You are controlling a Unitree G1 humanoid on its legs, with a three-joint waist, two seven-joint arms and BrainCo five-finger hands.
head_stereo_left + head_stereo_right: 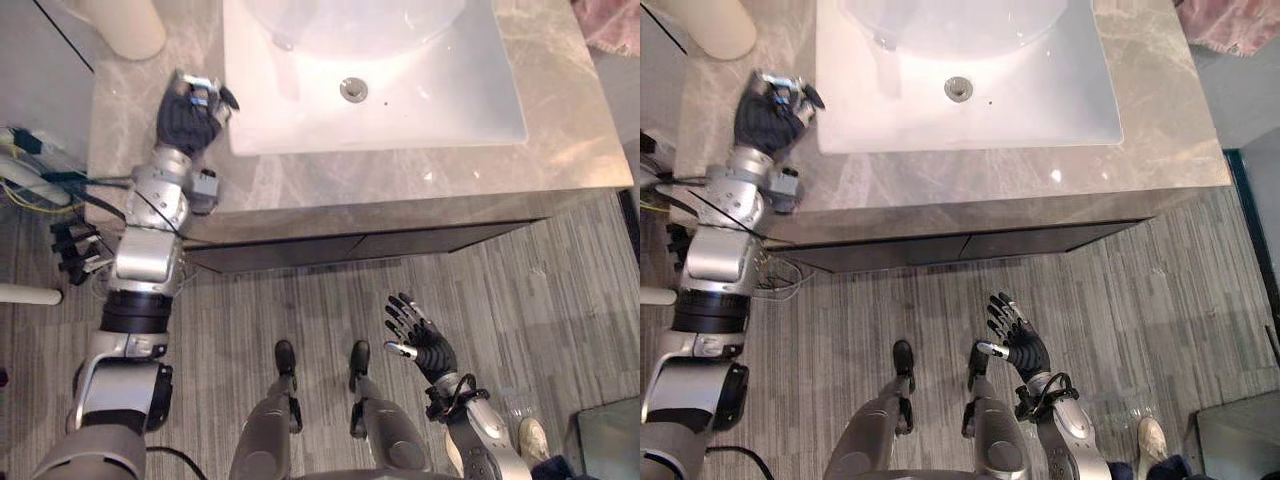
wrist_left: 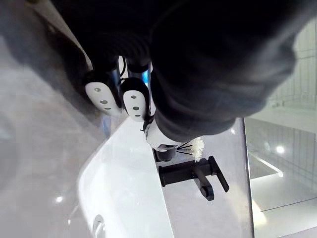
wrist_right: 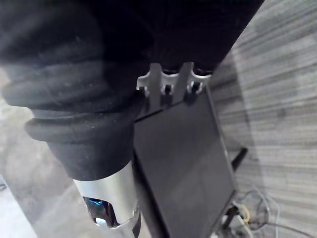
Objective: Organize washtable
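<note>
The washtable is a grey marble counter (image 1: 560, 120) with a white basin (image 1: 430, 100) and a drain (image 1: 352, 89). My left hand (image 1: 188, 115) rests over the counter strip just left of the basin's rim. Its fingers (image 2: 134, 101) are curled in; a bit of blue shows between them, and I cannot tell whether it is a held thing. My right hand (image 1: 420, 338) hangs low over the floor in front of the counter, its fingers (image 3: 168, 84) straight and spread, holding nothing.
A cream cylinder (image 1: 120, 25) stands at the counter's back left corner. Pink cloth (image 1: 612, 25) lies at the far right. A black faucet (image 2: 190, 173) stands behind the basin, with a small dark holder of sticks (image 2: 171, 150). A dark flat box (image 1: 605, 440) and a shoe (image 1: 532, 438) are on the floor.
</note>
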